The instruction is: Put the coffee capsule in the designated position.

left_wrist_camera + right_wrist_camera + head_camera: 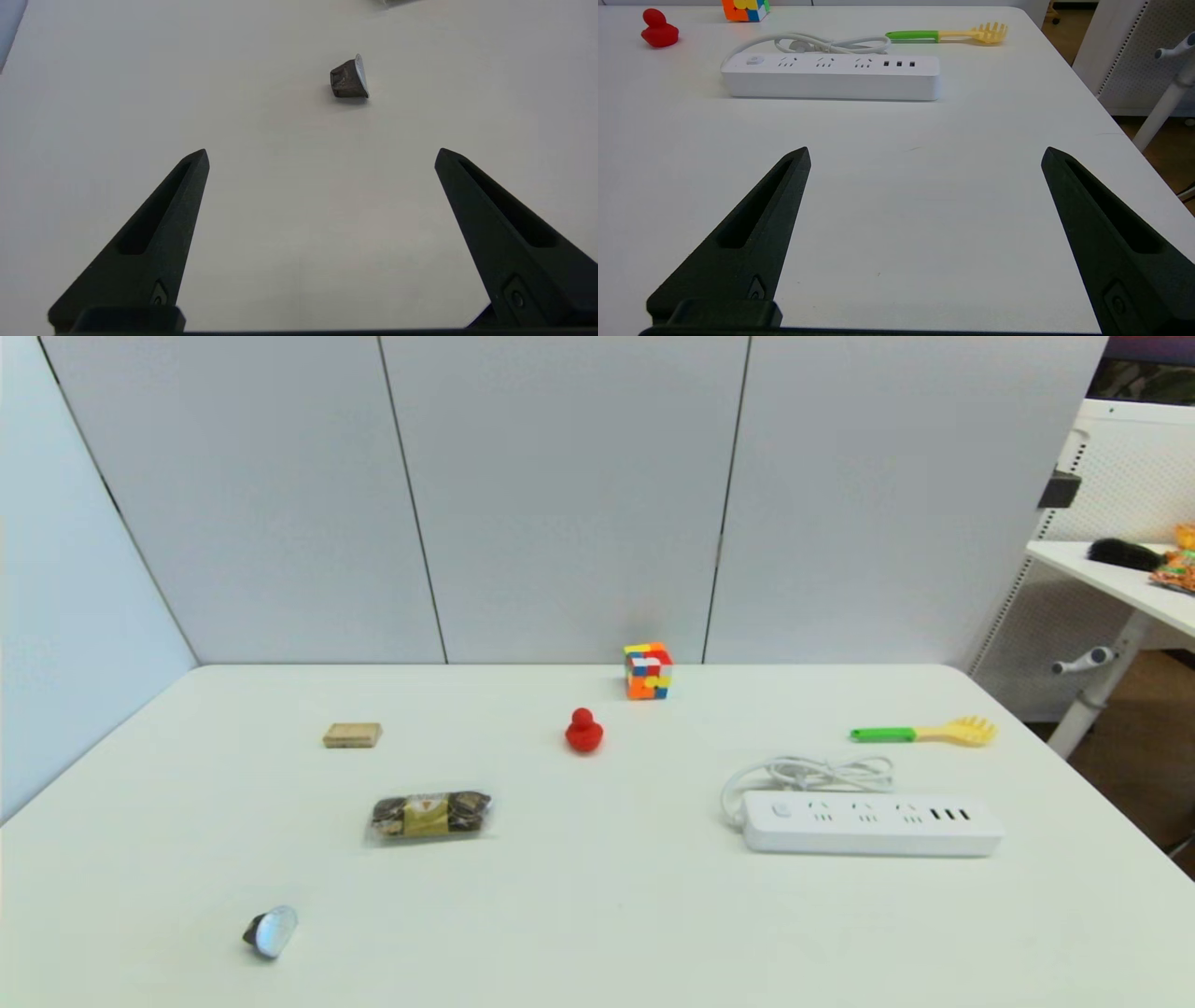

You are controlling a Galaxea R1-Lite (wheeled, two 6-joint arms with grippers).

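Observation:
The coffee capsule [270, 931] lies on its side near the table's front left, its silver foil face turned to the right. In the left wrist view the capsule [349, 79] rests on bare white tabletop well ahead of my left gripper [322, 151], which is open and holds nothing. My right gripper [927, 150] is open too, hovering over bare table short of the power strip. Neither arm shows in the head view. The designated position has no mark that I can see.
A clear-wrapped chocolate pack [430, 814] lies behind the capsule, a tan block [352, 735] farther back. A red duck [583, 731] and a colour cube [648, 670] sit mid-back. A white power strip [873, 822] and a green-yellow fork [922, 733] are on the right.

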